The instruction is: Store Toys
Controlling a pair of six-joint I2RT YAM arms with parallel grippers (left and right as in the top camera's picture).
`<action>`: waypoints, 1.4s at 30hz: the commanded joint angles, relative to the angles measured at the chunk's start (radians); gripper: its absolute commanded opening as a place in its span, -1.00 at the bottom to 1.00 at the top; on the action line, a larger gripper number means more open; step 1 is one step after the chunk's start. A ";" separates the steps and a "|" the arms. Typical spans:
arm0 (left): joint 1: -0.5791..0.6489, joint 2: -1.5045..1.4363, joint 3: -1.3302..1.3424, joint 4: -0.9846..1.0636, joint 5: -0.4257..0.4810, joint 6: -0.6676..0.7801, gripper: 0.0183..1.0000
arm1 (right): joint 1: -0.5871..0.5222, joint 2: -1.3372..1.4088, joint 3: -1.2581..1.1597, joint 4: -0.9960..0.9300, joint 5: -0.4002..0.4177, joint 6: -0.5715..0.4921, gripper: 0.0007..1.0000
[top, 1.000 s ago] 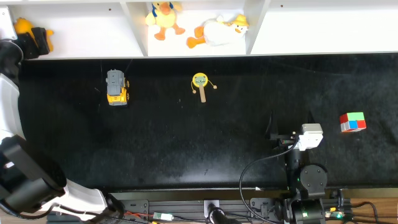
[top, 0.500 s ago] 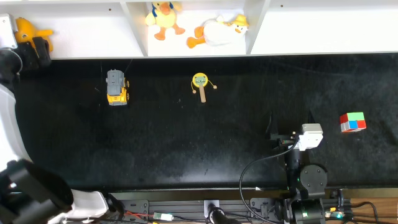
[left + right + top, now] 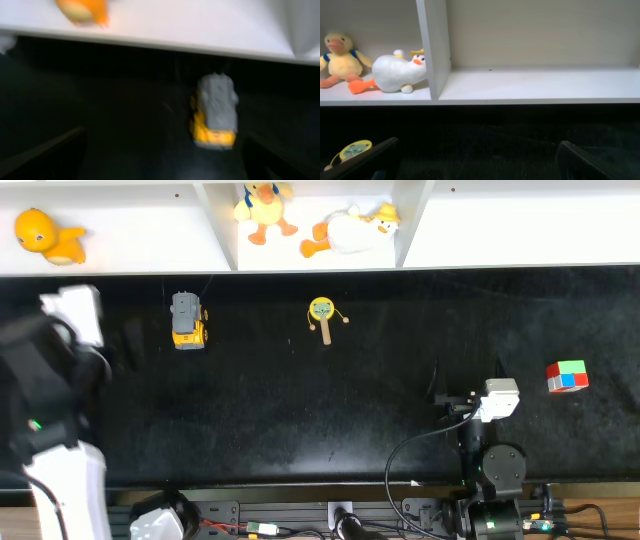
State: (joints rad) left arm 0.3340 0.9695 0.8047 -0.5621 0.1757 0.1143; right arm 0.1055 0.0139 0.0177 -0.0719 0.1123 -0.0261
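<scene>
Three toys on the shelf (image 3: 500,240) already: orange duck (image 3: 40,235) in the left compartment, yellow duck (image 3: 263,205) and white duck (image 3: 350,228) side by side in the middle one. Three more out on the desk (image 3: 300,420): truck (image 3: 187,320) near the far edge toward the left, rattle (image 3: 323,315) near the far edge at the middle, colour cube (image 3: 567,376) by the right edge.

Left pincer (image 3: 160,155) apart, empty, over the desk's left end with the truck just ahead. Likely lining up on it as the nearest loose toy. Right pincer (image 3: 477,160) apart too, empty, parked well above the desk by the desk's near edge and facing the right compartment. Probably on standby for the cube.

Versus half a second back: left pincer then up at the left compartment, right on the orange duck; now let go and pulled back off the shelf, duck lying alone there. No shift in right arm, truck, rattle or cube.
</scene>
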 commanded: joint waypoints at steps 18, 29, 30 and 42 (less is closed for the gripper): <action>-0.292 0.330 -0.095 0.254 -0.109 -0.266 1.00 | -0.001 -0.010 -0.013 0.005 0.008 0.004 0.99; -0.292 0.458 -0.063 0.374 -0.164 -0.225 1.00 | -0.001 -0.010 -0.013 0.005 0.008 0.004 0.99; -0.292 0.464 -0.063 0.383 -0.166 -0.215 1.00 | -0.001 -0.010 -0.013 0.005 0.008 0.004 0.99; -0.297 0.510 -0.063 0.402 -0.179 -0.113 0.94 | -0.001 -0.010 -0.013 0.005 0.008 0.004 0.99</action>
State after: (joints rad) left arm 0.0460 1.4712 0.7151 -0.1658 0.0097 -0.0620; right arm 0.1051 0.0139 0.0177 -0.0719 0.1123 -0.0265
